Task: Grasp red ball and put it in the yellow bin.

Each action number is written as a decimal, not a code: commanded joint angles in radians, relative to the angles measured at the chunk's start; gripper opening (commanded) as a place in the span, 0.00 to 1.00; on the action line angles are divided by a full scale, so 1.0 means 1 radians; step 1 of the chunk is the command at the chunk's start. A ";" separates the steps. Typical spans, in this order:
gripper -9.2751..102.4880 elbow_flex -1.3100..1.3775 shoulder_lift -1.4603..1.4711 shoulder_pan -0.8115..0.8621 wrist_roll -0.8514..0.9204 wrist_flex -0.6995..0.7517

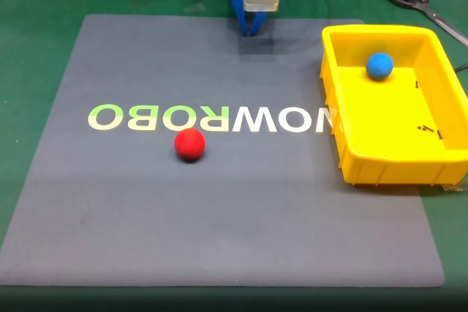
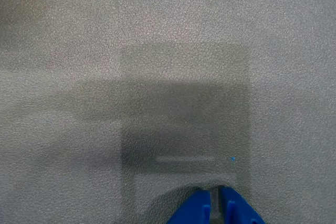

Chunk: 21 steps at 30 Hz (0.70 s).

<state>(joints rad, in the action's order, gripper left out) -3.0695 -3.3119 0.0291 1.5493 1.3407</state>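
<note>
One red ball [image 1: 189,144] lies alone on the grey mat [image 1: 146,202], just below the printed lettering [image 1: 208,118], well in front of the blue gripper [image 1: 250,32] and somewhat to its left in the fixed view. To the gripper's right sits the yellow bin [image 1: 387,162], holding a blue ball [image 1: 379,66]. Wrist view shows the gripper [image 2: 214,199] fingertips nearly together, empty, over bare mat.

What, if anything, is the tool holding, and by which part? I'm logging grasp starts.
Nothing. The tool is shut on empty air above the gray mat. The red ball lies free on that mat.
</note>
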 commanded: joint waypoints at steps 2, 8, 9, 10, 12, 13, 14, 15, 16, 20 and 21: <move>0.08 -0.032 -0.014 0.021 0.009 0.002; 0.08 -0.032 -0.014 0.015 0.006 0.002; 0.08 -0.032 -0.014 0.018 0.008 0.002; 0.08 -0.032 -0.014 0.021 0.011 0.002; 0.08 -0.032 -0.014 0.021 0.011 0.002; 0.08 -0.032 -0.014 0.021 0.011 0.002; 0.08 -0.032 -0.014 0.021 0.012 0.002; 0.08 -0.032 -0.014 0.023 0.012 0.002; 0.08 -0.032 -0.014 0.023 0.012 0.002; 0.08 -0.032 -0.014 0.023 0.014 0.002; 0.08 -0.032 -0.014 0.023 0.014 0.002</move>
<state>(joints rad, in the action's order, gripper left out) -3.0695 -3.3134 0.0353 1.5555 1.3407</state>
